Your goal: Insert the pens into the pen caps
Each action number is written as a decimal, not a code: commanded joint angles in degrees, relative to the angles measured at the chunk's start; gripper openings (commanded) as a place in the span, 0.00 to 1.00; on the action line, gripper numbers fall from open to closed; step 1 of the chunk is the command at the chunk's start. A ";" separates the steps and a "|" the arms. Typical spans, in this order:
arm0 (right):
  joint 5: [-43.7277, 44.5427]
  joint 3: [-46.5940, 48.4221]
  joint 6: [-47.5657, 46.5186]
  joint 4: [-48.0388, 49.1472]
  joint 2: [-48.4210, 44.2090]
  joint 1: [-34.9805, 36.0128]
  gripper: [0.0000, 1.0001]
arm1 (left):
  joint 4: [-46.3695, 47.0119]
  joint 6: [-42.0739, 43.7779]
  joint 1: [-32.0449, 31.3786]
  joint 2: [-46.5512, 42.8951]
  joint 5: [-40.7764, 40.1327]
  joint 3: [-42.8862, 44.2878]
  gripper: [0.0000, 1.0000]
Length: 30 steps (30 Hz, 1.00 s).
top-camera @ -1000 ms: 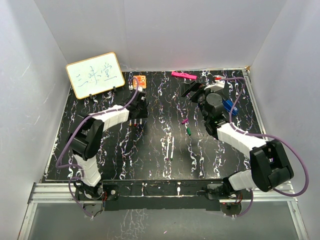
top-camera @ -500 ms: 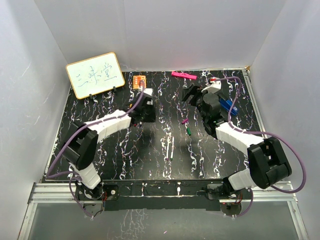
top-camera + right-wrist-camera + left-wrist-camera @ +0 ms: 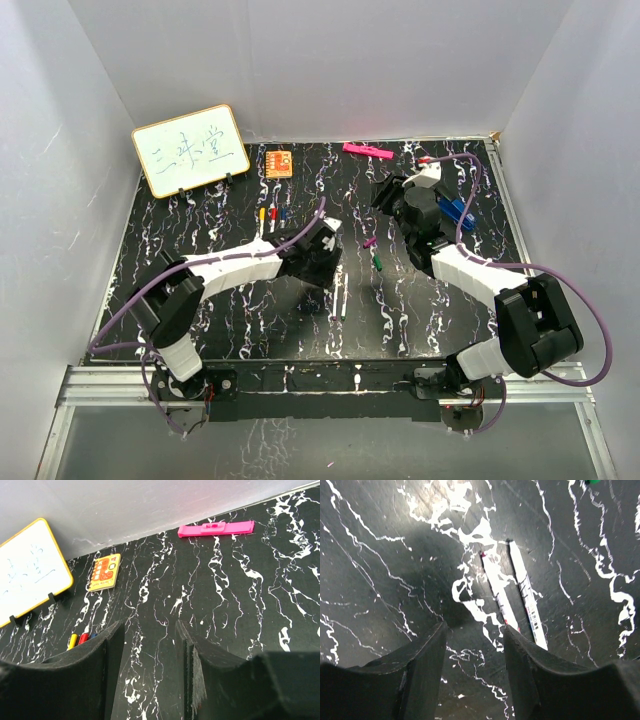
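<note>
Near the middle of the black marbled table (image 3: 250, 320), the left gripper (image 3: 474, 627) hangs over the surface with its jaws partly parted and nothing between them. Just to its right lie two white pens (image 3: 522, 592), side by side and almost parallel, flat on the table. The near end of the left one runs out of sight behind the gripper's right finger (image 3: 525, 670), and contact there cannot be judged. A little farther and to the right lies a green cap (image 3: 378, 262), with a purple cap (image 3: 368, 243) just beyond it, both apart from the two pens. Farther left, yellow, red and blue pieces (image 3: 272, 213) sit close together in a row; they are too small to tell caps from capped pens. On the far right, the right gripper (image 3: 149, 625) is raised above the table and faces the back wall. Its jaws stand a moderate way apart, gripping nothing. Toward the back edge lie an orange block (image 3: 279, 162) and a flat pink bar-shaped tool, and a whiteboard (image 3: 190, 150) stands propped at the far left.
</note>
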 commanded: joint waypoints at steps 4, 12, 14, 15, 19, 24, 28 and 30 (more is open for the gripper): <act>0.73 0.30 0.05 1.84 -1.18 -0.02 0.44 | -3.14 -1.70 -3.79 -1.42 1.85 0.92 0.51; 0.26 -0.34 0.13 2.36 -1.17 -0.02 0.44 | -2.37 -2.40 -5.05 1.60 0.95 2.74 0.52; 0.36 -0.62 0.13 2.65 -1.30 -0.06 0.44 | -2.49 -2.40 -5.22 2.40 0.87 2.98 0.52; 0.37 -0.75 0.13 2.95 -1.32 -0.05 0.44 | -2.50 -2.44 -5.23 2.91 0.70 3.06 0.52; -0.20 -0.91 0.22 3.14 -1.02 -0.02 0.43 | -2.99 -2.36 -5.55 4.15 -1.48 3.66 0.52; -1.39 -1.16 0.31 4.13 -0.80 -0.02 0.42 | -3.22 -2.14 -5.84 5.37 -3.41 4.36 0.52; -1.95 -1.27 0.40 4.64 -0.71 -0.05 0.41 | -3.22 -2.14 -6.10 6.40 -3.70 4.80 0.52; -2.02 -1.27 0.40 4.58 -0.67 -0.03 0.40 | -3.88 -2.24 -6.26 6.81 -4.29 4.91 0.51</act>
